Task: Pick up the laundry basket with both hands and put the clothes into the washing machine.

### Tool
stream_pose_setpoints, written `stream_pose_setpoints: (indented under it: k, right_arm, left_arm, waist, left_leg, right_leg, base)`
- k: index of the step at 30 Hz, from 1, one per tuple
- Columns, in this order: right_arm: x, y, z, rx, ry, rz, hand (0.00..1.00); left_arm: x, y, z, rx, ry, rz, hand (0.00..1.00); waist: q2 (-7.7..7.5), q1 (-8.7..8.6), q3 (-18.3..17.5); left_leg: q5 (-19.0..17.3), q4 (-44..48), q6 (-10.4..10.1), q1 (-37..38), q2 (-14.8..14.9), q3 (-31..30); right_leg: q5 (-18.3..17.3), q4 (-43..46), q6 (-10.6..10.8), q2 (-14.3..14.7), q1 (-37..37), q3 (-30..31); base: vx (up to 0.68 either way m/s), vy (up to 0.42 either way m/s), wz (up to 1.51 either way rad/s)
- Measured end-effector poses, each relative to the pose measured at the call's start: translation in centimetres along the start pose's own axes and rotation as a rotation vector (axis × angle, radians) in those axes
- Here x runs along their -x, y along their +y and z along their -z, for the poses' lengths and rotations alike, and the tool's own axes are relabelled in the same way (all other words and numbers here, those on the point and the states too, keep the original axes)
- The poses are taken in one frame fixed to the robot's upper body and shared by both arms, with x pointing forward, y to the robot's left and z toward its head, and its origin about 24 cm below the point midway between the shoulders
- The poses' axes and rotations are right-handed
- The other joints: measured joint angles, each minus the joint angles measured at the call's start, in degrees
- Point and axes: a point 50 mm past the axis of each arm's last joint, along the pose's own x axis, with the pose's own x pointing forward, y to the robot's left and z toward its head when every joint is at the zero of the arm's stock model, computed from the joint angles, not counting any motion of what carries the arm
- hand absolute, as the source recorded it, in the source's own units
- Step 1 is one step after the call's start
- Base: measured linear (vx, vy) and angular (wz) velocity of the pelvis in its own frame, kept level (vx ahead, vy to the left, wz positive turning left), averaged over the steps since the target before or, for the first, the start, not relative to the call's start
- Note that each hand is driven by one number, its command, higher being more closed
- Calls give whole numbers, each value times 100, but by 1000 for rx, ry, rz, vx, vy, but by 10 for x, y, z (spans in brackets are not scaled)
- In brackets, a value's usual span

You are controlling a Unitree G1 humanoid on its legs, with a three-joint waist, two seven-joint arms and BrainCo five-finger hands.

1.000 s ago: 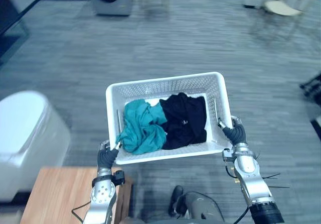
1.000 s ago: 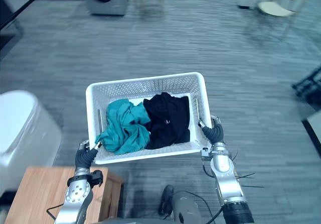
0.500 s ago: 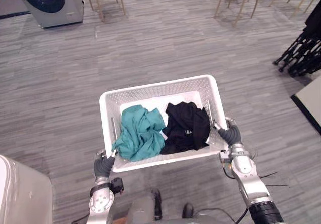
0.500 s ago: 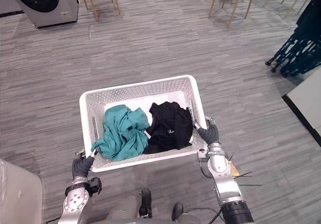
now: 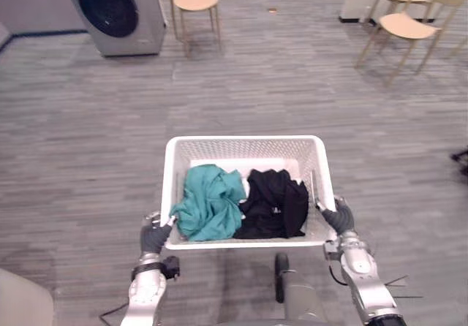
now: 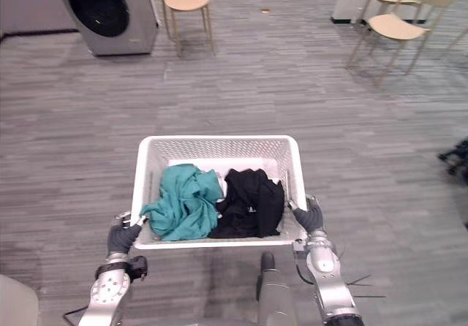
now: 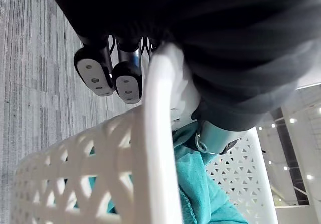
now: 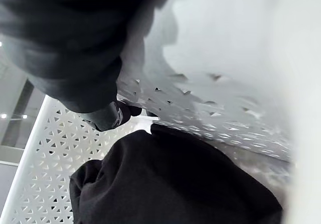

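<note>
**Basket held in both hands, machine far off at 11 o'clock**

Head views: the white laundry basket [image 5: 245,145] is off the floor [image 5: 88,136], level in front of me. My left hand [image 5: 153,234] is on its 8 o'clock corner, my right hand [image 5: 338,216] on the 4 o'clock corner. Inside, the teal garment [image 5: 212,202] fills the 9 o'clock half and the black garment [image 5: 274,205] the 3 o'clock half; the two touch in the middle. The washing machine [image 5: 121,12] stands well apart at 11 o'clock from the basket, its dark round door facing me. A wooden chair [image 5: 194,1] is just beside it at 12 o'clock, and two chairs [image 5: 402,23] sit far out at 2 o'clock.

Left wrist view: my fingers [image 7: 93,76] curl over the outside of the rim, with the thumb inside against the wall. Clamped on the basket, teal cloth just past it.

Right wrist view: my thumb [image 8: 108,116] presses the perforated wall from inside, pinching it. Black cloth lies just beside it.
</note>
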Motion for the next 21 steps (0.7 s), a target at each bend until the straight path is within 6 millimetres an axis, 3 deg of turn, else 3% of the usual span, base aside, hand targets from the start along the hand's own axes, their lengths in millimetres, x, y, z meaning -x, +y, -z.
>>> stream_pose_setpoints:
  k: [1,2,4,5,7,8,9,10,11,12,13,14,15,16,17,18,19,20,21]
  right_arm:
    - [0,0,0,-1,6,3,100]
    - [1,-1,-1,-3,5,9,100]
    - [1,-2,-6,-7,-21,17,100]
    - [1,-4,-14,-12,-51,32,100]
    - [-2,-10,-21,-18,-86,57,100]
    - [-4,-13,-24,-17,-95,67,100]
    - [-4,-13,-23,-16,-95,67,100]
    - [-4,-11,-22,-21,-86,65,100]
    - [-5,-8,-20,-27,-75,60,100]
    - [-8,-8,-21,-24,-77,59,100]
    - [-11,-8,-20,-19,-72,58,100]
    - [-13,-8,-16,-16,-55,56,100]
    - [-13,-6,-12,-16,-36,52,100]
    - [-13,-2,-9,-27,-24,46,100]
    - [-13,1,-7,-39,-11,44,100]
    - [-10,6,3,-47,31,33,100]
    - [-7,10,10,-48,65,21,100]
    - [-4,11,16,-45,86,11,100]
    - [-4,10,16,-43,86,10,100]
  left_arm:
    - [-1,-1,3,-3,12,2,100]
    - [-1,-1,5,-5,22,3,100]
    - [-1,-1,5,-5,20,8,100]
    - [-1,-1,4,-2,14,19,100]
    - [-2,-3,2,9,3,44,100]
    - [-1,-5,0,16,-3,53,100]
    - [-1,-5,0,17,-6,53,100]
    - [0,-3,-1,11,-10,51,100]
    - [0,-1,-3,2,-17,50,100]
    - [0,0,-7,7,-31,46,100]
    - [0,-2,-8,14,-34,46,100]
    - [1,-3,-7,19,-28,45,100]
    - [3,-2,-4,15,-18,47,100]
    - [4,1,-2,0,-11,48,100]
    - [4,3,-1,-15,-6,49,100]
    - [4,7,2,-43,14,54,100]
    - [6,8,6,-57,31,58,100]
    - [6,9,9,-63,43,61,100]
    - [6,9,9,-65,42,63,100]
  waist:
    - [42,42,10]
    - [-9,38,68]
    - [-181,42,147]
    - [-265,69,161]
    - [-397,195,207]
    - [-377,313,217]
    - [-339,339,222]
    - [-316,423,223]
    - [-371,568,194]
    - [-456,553,161]
    - [-471,516,158]
    - [-527,507,138]
    - [-628,517,94]
    - [-723,492,142]
    - [-798,461,188]
    - [-884,389,203]
    - [-877,338,211]
    - [-778,285,210]
    - [-727,262,190]
  left_leg:
    - [111,885,-8,-366,270,129]
    - [-15,1592,192,-778,449,372]
    - [-253,1675,510,-1233,407,764]
    - [-381,1275,698,-1651,240,998]
    - [-387,-186,709,-2205,-190,1129]
    - [-141,-2008,394,-2426,-488,1092]
    - [60,-2714,228,-2456,-533,1047]
    - [673,-3350,212,-2442,-541,1057]
    - [1194,-3253,410,-2396,-607,1237]
    - [942,-2820,883,-2539,-756,1215]
    - [827,-2565,1174,-2614,-770,1248]
    - [574,-2303,1277,-2602,-799,1322]
    - [248,-2148,1306,-2490,-873,1402]
    - [-143,-2130,1330,-2200,-964,1485]
    - [-280,-2129,1342,-1990,-1059,1499]
    - [-542,-2218,1364,-1485,-1212,1495]
    - [-648,-2457,1366,-984,-1293,1479]
    - [-661,-2923,1368,-350,-1324,1427]
    - [-660,-3159,1367,-114,-1326,1390]
  right_leg:
    - [-162,-82,-90,124,343,-55]
    - [-298,-335,-169,170,905,-139]
    - [-423,-819,-212,102,1572,-139]
    - [-463,-1208,-194,20,1961,-146]
    - [-523,-1690,-100,-166,2387,-166]
    - [-609,-1995,35,-287,2707,-166]
    - [-646,-2114,96,-299,2860,-144]
    - [-722,-2319,186,-318,3090,-84]
    - [-859,-2450,220,-393,3285,61]
    - [-883,-2350,321,-568,3361,57]
    - [-876,-2193,364,-638,3338,80]
    - [-916,-1751,431,-746,3225,193]
    - [-1015,-701,645,-858,2818,375]
    - [-879,1019,1304,-1000,2179,690]
    - [-683,1967,1475,-1072,1860,819]
    - [-643,3385,1408,-1183,1426,803]
    - [-784,3930,1104,-1221,1230,640]
    - [-1011,3971,710,-1210,955,322]
    - [-1090,3871,578,-1182,768,118]
  base:
    - [765,-243,5]
    - [628,-174,19]
    - [524,-117,29]
    - [639,-65,30]
    - [509,18,17]
    - [403,94,-1]
    - [646,174,-11]
    - [606,203,-34]
    - [778,242,-27]
    - [672,208,-12]
    - [698,249,13]
    - [674,273,4]
    - [777,318,-14]
    - [615,228,-16]
    - [629,194,-4]
    - [653,156,7]
    - [780,155,11]
    - [636,111,5]
    - [617,90,12]
